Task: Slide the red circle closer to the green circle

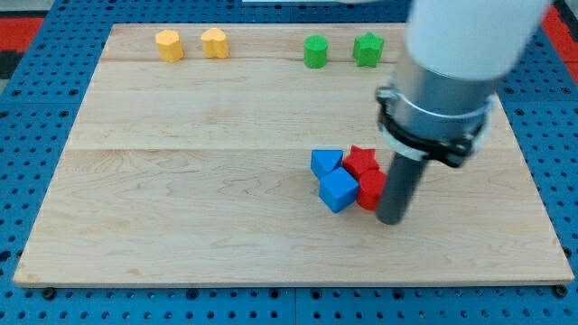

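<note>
The red circle [369, 189] lies right of centre on the wooden board, pressed against a blue cube [339, 190] on its left and a red star [361, 162] above it. My tip [392, 219] touches the red circle's right side, at its lower right. The rod partly hides the red circle's right edge. The green circle [314, 51] stands far off near the view's top edge, above and a little left of the cluster.
A blue triangular block [326, 162] sits at the cluster's upper left. A green star [368, 49] stands right of the green circle. A yellow hexagon-like block [169, 44] and a yellow heart-like block [214, 42] stand at the top left. The board's [181, 181] edges border blue pegboard.
</note>
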Controlling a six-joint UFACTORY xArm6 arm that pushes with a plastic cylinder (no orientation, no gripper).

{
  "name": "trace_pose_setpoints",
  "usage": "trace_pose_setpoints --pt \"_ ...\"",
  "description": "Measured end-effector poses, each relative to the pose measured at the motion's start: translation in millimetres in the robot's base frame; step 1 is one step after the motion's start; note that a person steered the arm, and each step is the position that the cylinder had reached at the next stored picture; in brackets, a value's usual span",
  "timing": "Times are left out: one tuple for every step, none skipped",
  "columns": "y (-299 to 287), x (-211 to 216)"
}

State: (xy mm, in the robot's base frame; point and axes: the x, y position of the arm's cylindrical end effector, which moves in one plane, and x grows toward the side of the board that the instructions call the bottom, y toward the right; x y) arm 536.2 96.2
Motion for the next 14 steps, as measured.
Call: trace_pose_setpoints --pt "-38.6 -28.2" --pt "-72.8 -65.1" --pt "-78.7 -69.0" --pt "-67.4 -31.6" --pt "-27.2 -37.1" --pt "-36.2 -68.9" --pt "-54.9 -108.6" --pt "-58.5 -120.3" --pt "-75.4 -146.6" --pt "-103.3 -180.7" --pt "-125.4 -223.1" --pt "-139.4 -249.9" --pt "-125.5 -227.9" --pt "-89.5 -212.6"
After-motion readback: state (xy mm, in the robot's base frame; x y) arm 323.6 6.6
